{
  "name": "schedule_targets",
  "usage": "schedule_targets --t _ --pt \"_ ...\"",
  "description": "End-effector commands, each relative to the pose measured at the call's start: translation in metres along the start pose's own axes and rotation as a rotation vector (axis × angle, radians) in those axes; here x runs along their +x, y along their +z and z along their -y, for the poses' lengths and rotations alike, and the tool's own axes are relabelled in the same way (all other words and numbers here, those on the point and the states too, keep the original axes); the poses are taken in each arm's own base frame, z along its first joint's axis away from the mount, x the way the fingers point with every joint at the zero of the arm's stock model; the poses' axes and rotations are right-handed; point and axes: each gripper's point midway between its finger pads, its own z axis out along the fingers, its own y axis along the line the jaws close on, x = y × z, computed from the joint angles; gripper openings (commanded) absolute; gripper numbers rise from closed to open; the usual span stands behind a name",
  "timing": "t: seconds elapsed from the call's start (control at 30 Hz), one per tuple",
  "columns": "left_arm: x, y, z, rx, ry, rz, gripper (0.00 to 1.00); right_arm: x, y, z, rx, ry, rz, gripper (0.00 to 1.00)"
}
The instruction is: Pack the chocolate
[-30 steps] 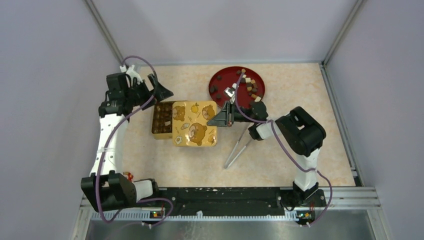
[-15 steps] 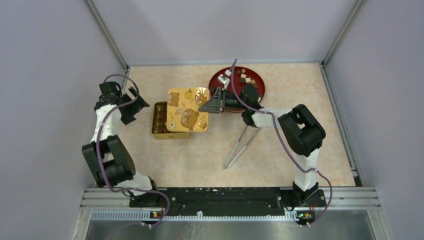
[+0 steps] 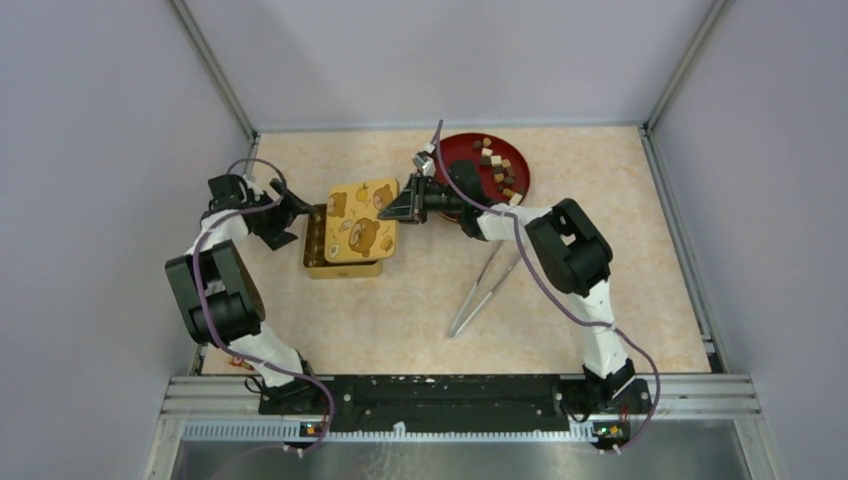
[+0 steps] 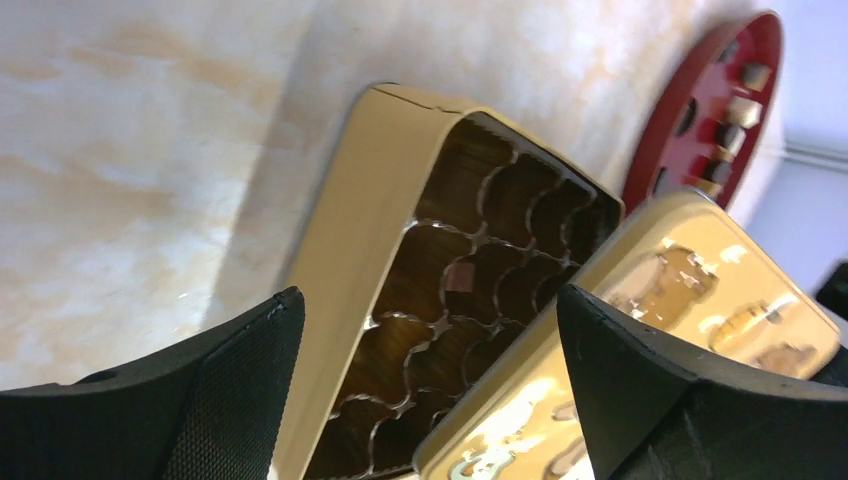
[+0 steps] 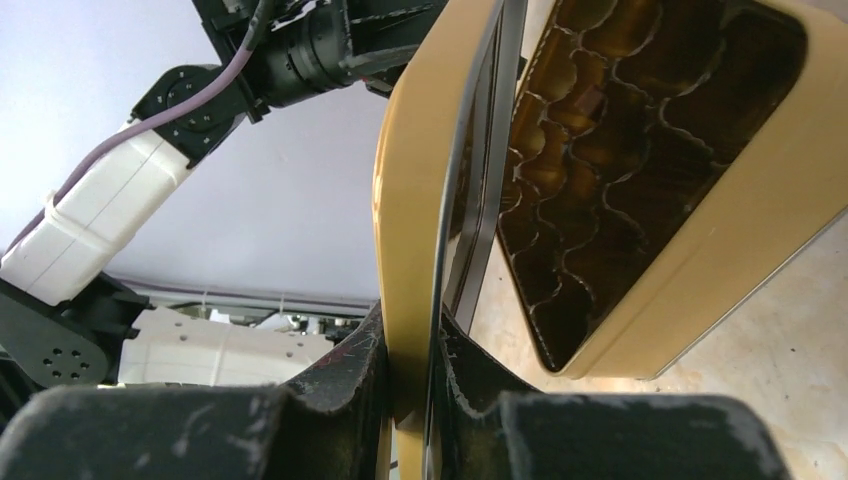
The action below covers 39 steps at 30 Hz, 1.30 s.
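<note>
lid (image 3: 362, 222) slid left over tin (image 3: 314, 240); r gripper (image 3: 404, 206) clamps its edge, l gripper (image 3: 290, 214) fingers apart; best seated level.

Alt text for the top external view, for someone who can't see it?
The right gripper holds a yellow bear-printed lid by its edge, over most of a gold tin; the open left gripper sits beside the tin's left end. Behind, a red plate holds chocolate pieces, and tongs lie on the table.

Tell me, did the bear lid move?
Yes. Gripped by the right gripper, the lid has slid left and toward the far wall, and now covers most of the tin, which stayed put.
</note>
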Motion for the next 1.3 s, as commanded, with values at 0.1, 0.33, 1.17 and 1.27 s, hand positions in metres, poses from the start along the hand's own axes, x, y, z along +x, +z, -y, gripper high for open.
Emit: schedule_targets --t 0.1,0.33,1.17,1.27 --pt "0.01 0.007 0.03 0.243 0.003 -0.052 0.99 -0.016 0.015 -0.015 -0.043 -0.018 0.011 0.0" --pt "0.019 0.014 0.033 0.304 -0.01 -0.091 0.99 -0.014 0.015 -0.016 -0.068 0.049 0.006 0.0" --pt "0.025 0.009 0.053 0.413 -0.008 -0.124 0.99 -0.014 0.029 0.021 -0.052 0.172 -0.015 0.0" --pt "0.026 0.009 0.052 0.41 -0.01 -0.126 0.99 -0.013 0.027 0.015 -0.083 0.18 -0.012 0.0"
